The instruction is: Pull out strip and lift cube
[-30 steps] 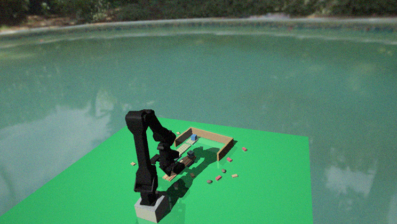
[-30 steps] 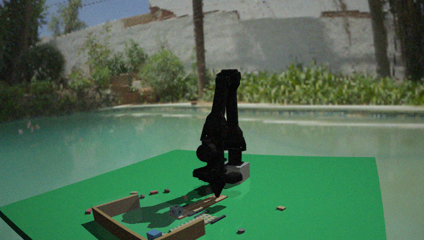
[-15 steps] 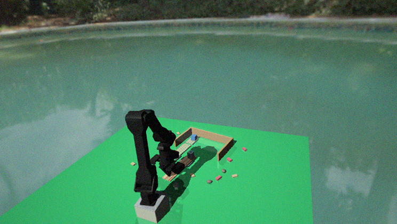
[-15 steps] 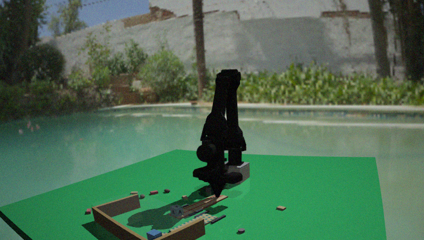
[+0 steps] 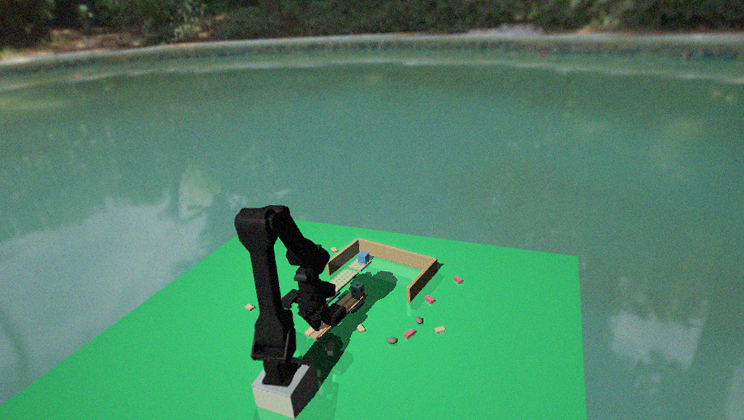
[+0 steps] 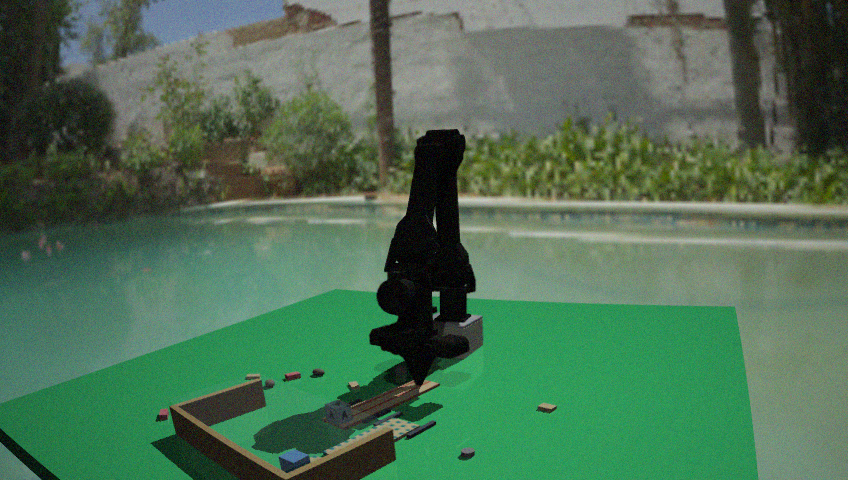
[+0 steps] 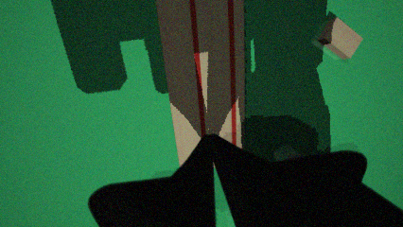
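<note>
My gripper (image 5: 318, 326) (image 6: 420, 382) (image 7: 209, 139) is shut, with nothing visible between its fingers. Its tips are at or just over the near end of a tan strip (image 5: 312, 333) (image 6: 429, 387) (image 7: 182, 134) with red lines; contact cannot be told. A shaded grey cube (image 5: 357, 289) (image 6: 338, 411) with letter A marks stands on this strip's far end. A pale dotted strip (image 5: 344, 277) (image 6: 397, 425) lies beside it, and a blue cube (image 5: 362, 256) (image 6: 294, 459) is at its far end. The arm hides part of the strips in the top view.
A three-sided wooden wall (image 5: 397, 253) (image 6: 223, 443) stands around the far area. Dark bars (image 6: 421, 429) lie beside the dotted strip. Loose tan blocks (image 5: 361, 328) (image 6: 546, 407) (image 7: 348, 39), red blocks (image 5: 409, 333) (image 6: 292, 375) and grey stones (image 5: 392, 340) (image 6: 467, 453) lie scattered around.
</note>
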Motion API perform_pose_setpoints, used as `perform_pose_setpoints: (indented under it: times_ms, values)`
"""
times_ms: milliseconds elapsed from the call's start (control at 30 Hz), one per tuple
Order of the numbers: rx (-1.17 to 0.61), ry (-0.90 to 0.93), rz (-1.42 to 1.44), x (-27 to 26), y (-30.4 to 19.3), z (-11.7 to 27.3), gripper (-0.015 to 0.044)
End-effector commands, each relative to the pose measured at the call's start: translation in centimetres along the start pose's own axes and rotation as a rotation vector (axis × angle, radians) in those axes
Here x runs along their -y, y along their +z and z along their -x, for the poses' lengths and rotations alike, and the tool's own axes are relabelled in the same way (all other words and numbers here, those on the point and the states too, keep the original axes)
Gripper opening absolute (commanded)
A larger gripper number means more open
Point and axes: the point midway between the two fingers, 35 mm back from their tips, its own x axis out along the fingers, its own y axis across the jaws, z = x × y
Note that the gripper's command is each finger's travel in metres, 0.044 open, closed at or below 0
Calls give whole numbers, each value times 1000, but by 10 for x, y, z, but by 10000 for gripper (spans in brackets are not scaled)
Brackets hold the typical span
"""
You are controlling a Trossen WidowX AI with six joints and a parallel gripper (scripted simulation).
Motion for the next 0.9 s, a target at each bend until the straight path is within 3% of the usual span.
perform_pose_setpoints:
  times_ms: [0, 133, 300, 867]
  values:
    - [-2, 0, 0, 0, 0, 2, 0]
    - [-34, -6, -2, -1, 3, 40, 0]
    - [-36, -7, -2, -1, 3, 42, 0]
    - [-31, -8, -80, 3, 73, 48, 440]
